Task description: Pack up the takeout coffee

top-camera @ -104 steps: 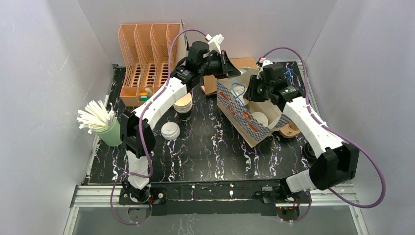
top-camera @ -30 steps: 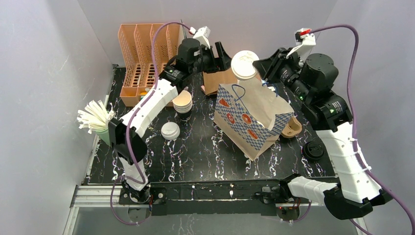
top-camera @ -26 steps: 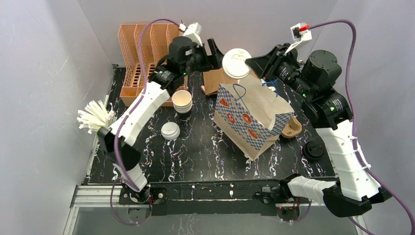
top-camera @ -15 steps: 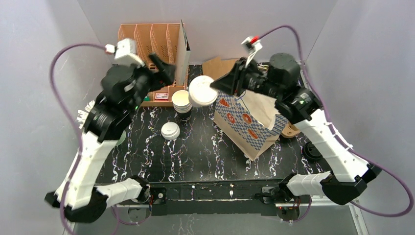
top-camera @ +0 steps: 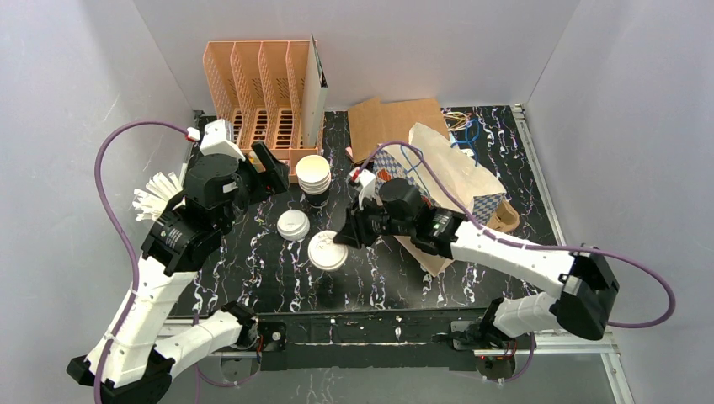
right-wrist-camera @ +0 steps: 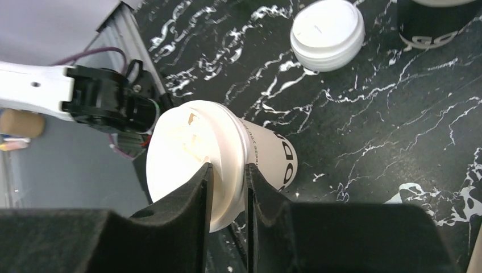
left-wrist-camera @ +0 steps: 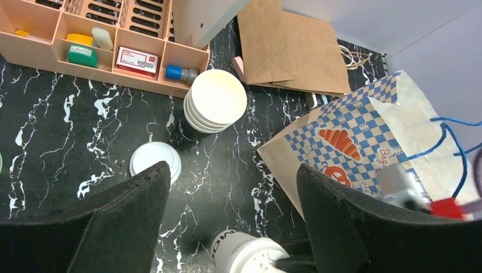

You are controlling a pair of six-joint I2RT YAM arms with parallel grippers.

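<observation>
The right gripper's (right-wrist-camera: pixel 227 170) fingers, narrowly parted, pinch the lid edge of a white lidded paper cup (right-wrist-camera: pixel 268 152) above the black marbled tabletop (right-wrist-camera: pixel 398 114). The left gripper (left-wrist-camera: pixel 232 170) hangs wide open, empty. Pale grey walls (top-camera: pixel 67 84) enclose everything.

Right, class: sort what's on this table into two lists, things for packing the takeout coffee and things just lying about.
For the job: lidded cup in the right gripper; loose lid; stack of empty cups; pulp tray; checked paper bag.
Lying about: orange desk organiser; straws; flat brown bag.
</observation>
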